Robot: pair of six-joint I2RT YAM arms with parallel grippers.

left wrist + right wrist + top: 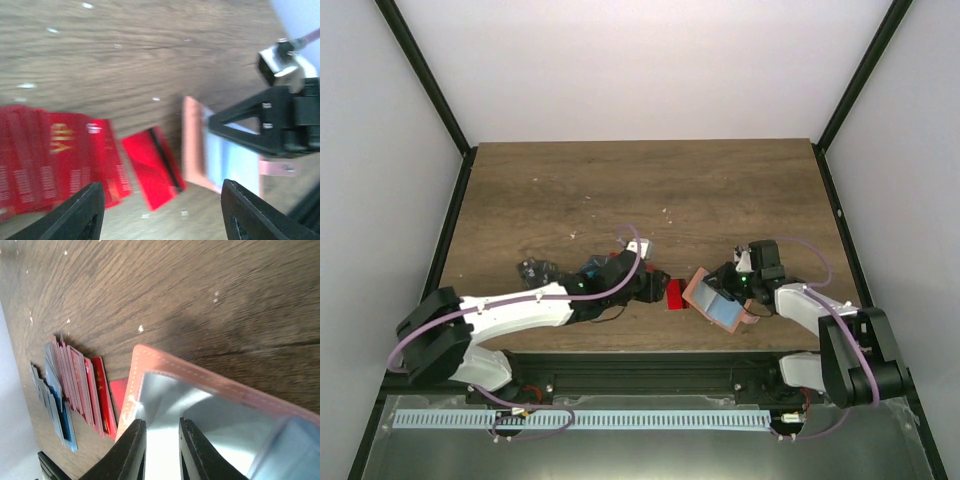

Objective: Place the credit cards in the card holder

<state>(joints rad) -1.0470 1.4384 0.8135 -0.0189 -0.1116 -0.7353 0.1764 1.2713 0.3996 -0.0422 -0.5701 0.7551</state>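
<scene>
Left gripper (161, 183): jaws wide, nothing between them. 1 red card (150, 167) lies flat on the table (150, 50) just ahead of the gap, not in a pocket. The other credit cards (60, 160) are fanned beyond the left finger.

Right gripper (162, 422): jaws narrow, nothing between them, just over the card holder (210, 377), which lies open on the table beneath them.

Risks, as judged:
- A card lying flat offers little edge, so the fingers may skid over it or push it under the holder.
- The holder lies loose on the table, so a nudge may pivot it or close the pocket.
</scene>
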